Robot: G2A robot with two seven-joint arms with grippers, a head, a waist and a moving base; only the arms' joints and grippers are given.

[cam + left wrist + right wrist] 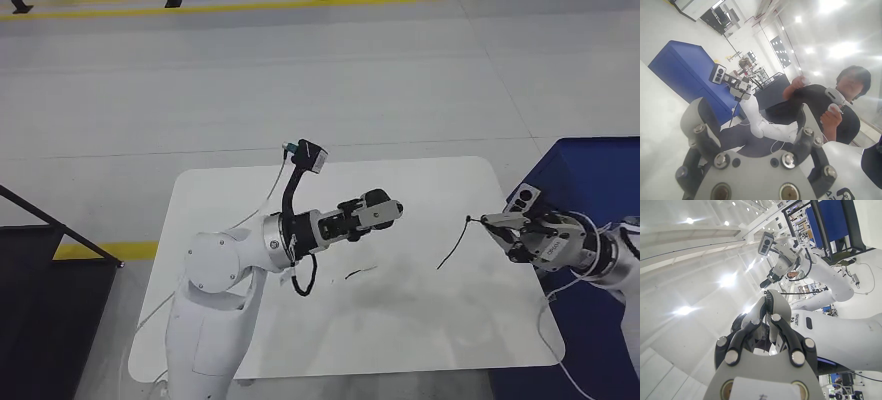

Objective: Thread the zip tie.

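A thin black zip tie [455,243] hangs over the right part of the white table [430,330], with its upper end held by my right gripper [488,221]. In the right wrist view the two fingers of the right gripper [766,301] are shut on the zip tie [765,315], which runs between the pads. My left gripper [393,210] hovers above the table's middle, a short way left of the tie. Its fingers [702,113] stand wide open with nothing between them.
A short black strip [360,270] lies on the table below the left gripper. A blue cabinet [600,180] stands just past the table's right edge. A black frame [50,230] sits off the left side.
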